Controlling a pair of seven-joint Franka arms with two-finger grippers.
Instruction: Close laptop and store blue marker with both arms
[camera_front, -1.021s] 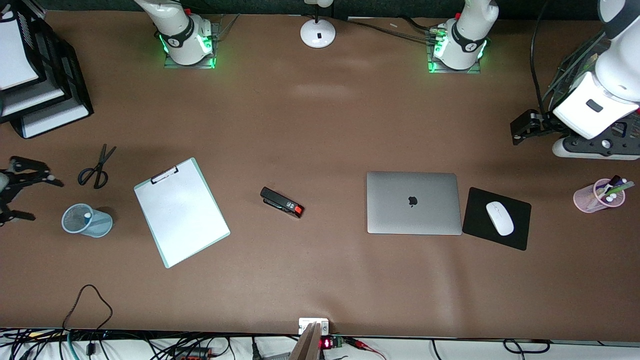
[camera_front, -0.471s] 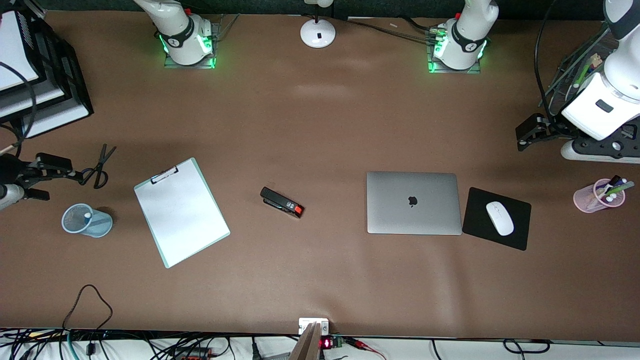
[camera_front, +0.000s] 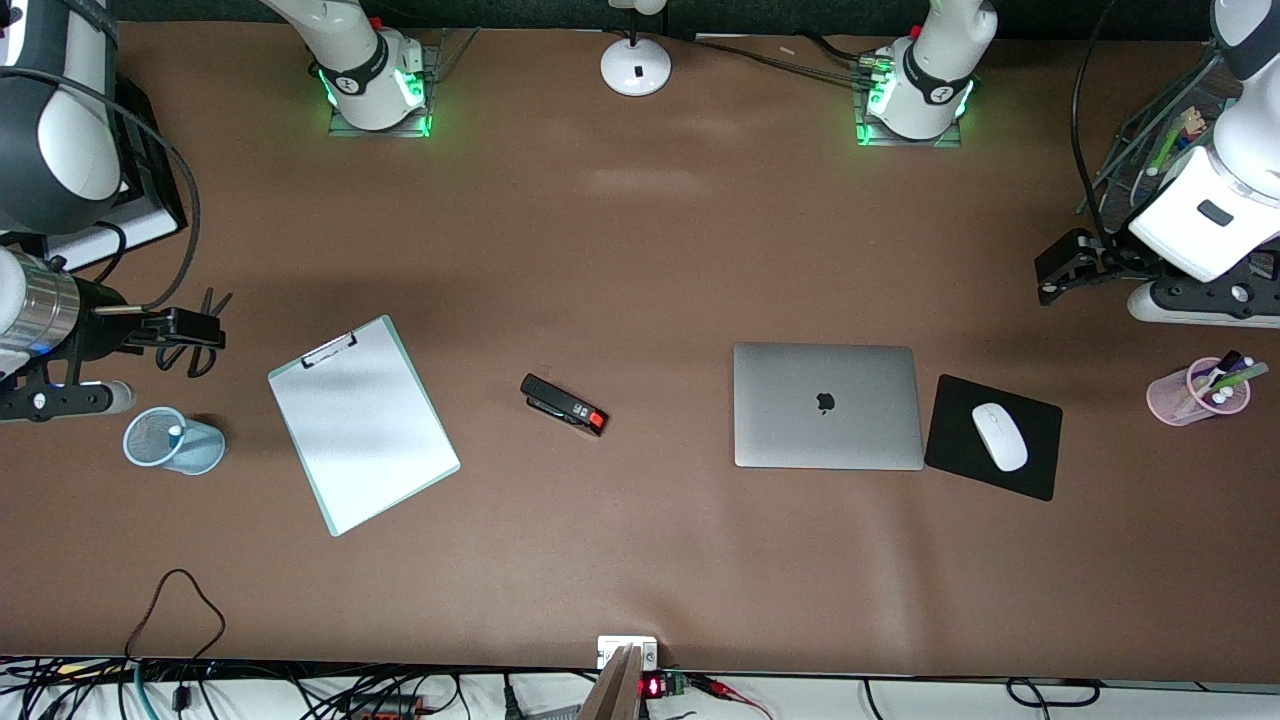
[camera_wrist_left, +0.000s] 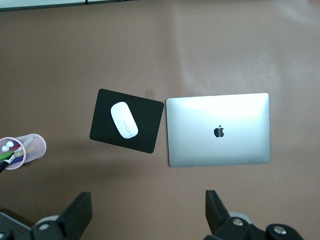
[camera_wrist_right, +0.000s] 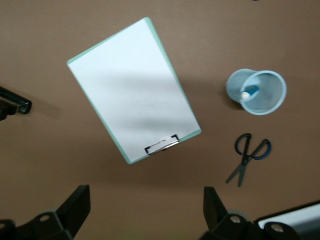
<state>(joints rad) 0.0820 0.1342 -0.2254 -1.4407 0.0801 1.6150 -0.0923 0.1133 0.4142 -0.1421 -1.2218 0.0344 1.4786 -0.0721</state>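
Note:
The silver-grey laptop lies shut and flat on the table, lid logo up; the left wrist view also shows the laptop. A blue marker with a pale end sits inside the light blue mesh cup, and that pale end shows in the cup toward the right arm's end of the table. My right gripper hangs open over the scissors, with nothing between its fingers. The left gripper hangs open and empty over bare table at the left arm's end, fingertips wide apart.
A clipboard and a black stapler lie mid-table. Scissors lie beside the blue cup. A white mouse rests on a black pad beside the laptop. A pink pen cup and stacked trays stand at opposite ends.
The right arm has swung in from the table's end, bringing its gripper over the scissors. The left gripper has shifted slightly. Laptop and cup have not moved.

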